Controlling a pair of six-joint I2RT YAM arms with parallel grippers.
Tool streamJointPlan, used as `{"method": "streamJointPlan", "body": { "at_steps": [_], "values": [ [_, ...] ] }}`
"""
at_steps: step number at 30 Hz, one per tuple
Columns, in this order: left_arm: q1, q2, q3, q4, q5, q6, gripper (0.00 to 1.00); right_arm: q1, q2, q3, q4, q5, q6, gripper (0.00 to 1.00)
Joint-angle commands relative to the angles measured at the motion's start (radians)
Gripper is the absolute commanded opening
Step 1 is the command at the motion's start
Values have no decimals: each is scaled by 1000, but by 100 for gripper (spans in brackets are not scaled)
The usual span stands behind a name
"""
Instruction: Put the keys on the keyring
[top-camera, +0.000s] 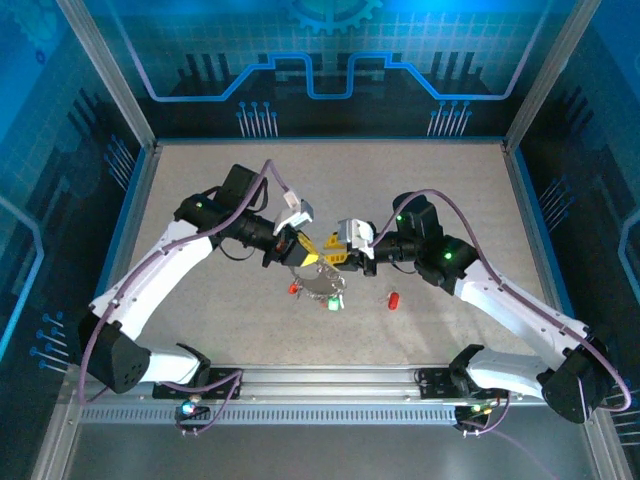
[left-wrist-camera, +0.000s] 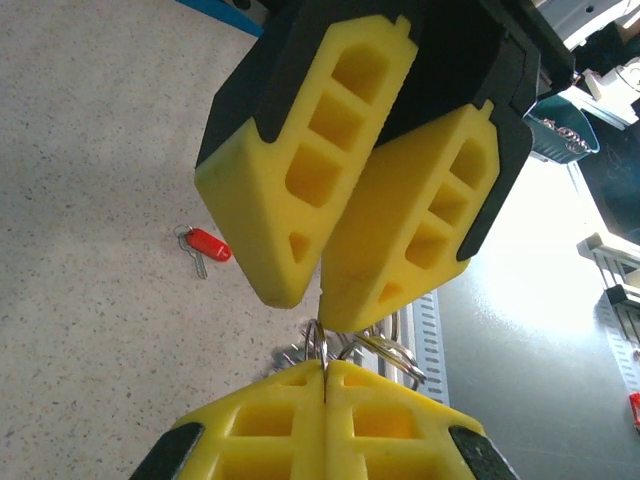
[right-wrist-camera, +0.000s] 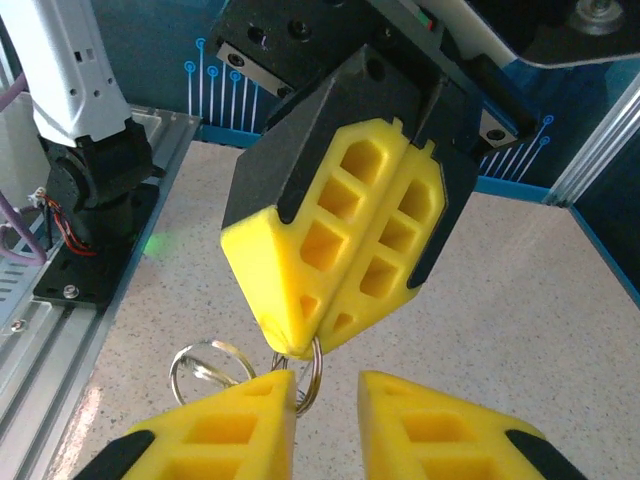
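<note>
two grippers nose to nose above the middle of the table (top-camera: 200, 190), yellow pads almost meeting. furthest left, the left gripper (top-camera: 303, 256), reaching in from the left side. pads pressed flat together in the left wrist view, with a thin silvery wire of the keyring (top-camera: 322, 283) pinched in the seam between them. same pinch in the right wrist view: shut yellow tips with the loop hanging just below them.

next along, the keyring itself, a grey round loop directly beneath the two sets of fingers, near mid-table. lifted, hanging well above the surface. at its left edge a red-headed key (top-camera: 294, 288), at its lower edge a green-headed key (top-camera: 333, 303), both close against the loop. threaded on or merely touching: cannot tell from above. further silvery coils and shafts bunched below the pinch in the left wrist view, too tangled to separate.

right of the loop, the right gripper (top-camera: 336, 262), coming in from the right side. fingers spread, with a clear gap between the two pads in its own wrist view; left pad just beside the hanging loop, perhaps touching it, right pad apart from it.

furthest right, a plain red key (top-camera: 393, 299) flat on the table, well apart from the keyring, with a small silvery shaft beside its head.
</note>
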Motion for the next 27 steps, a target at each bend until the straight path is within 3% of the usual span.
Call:
{"method": "streamJointPlan", "body": {
  "at_steps": [1, 8, 22, 25, 27],
  "values": [
    [6, 2, 21, -30, 43, 34, 0, -11, 17, 46, -21, -55, 4, 23],
    [6, -12, 20, -51, 49, 67, 0, -11, 43, 55, -53, -28, -1, 28],
    [6, -17, 36, -54, 42, 81, 0, 3, 110, 102, -125, -97, 8, 25],
    [6, -23, 34, -56, 42, 87, 0, 2, 130, 122, -158, -99, 14, 23],
    [6, -25, 35, -59, 42, 93, 0, 1, 148, 142, -186, -94, 22, 15]
  ]
}}
